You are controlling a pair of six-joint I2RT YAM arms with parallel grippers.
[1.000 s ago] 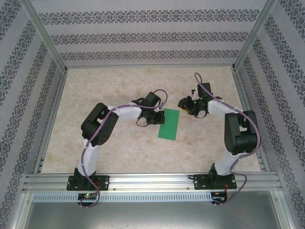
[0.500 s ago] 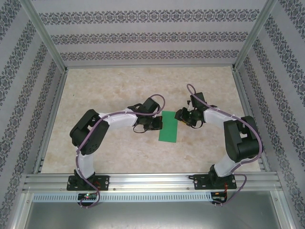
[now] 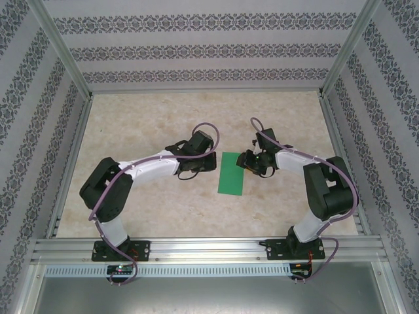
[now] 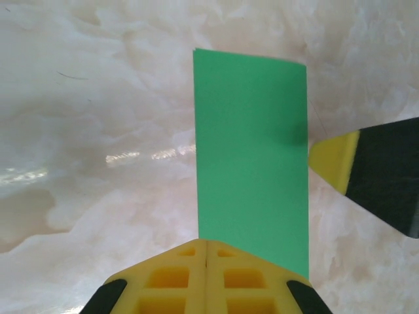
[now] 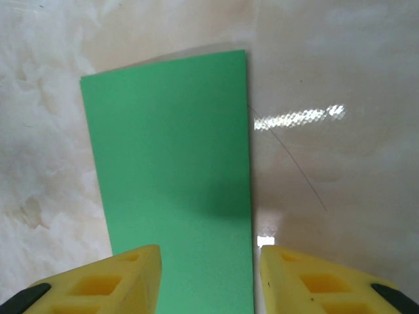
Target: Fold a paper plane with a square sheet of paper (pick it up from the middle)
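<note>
left end effector [image 4: 206, 252] pressed together and right end effector [image 5: 209, 265] spread above one edge flank the green sheet of paper [image 3: 232, 173], flat on the desk [image 3: 150, 118] as a rectangle, seemingly folded once, nose and wings not yet made.

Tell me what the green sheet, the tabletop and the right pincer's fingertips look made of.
Green sheet: thin paper, matte; flat with crisp edges. Tabletop: glossy marble-look surface, stone or laminate unclear; veining and glare streaks. Right pincer's fingertips: yellow moulded plastic, probably; ribbed hollow pockets.
</note>
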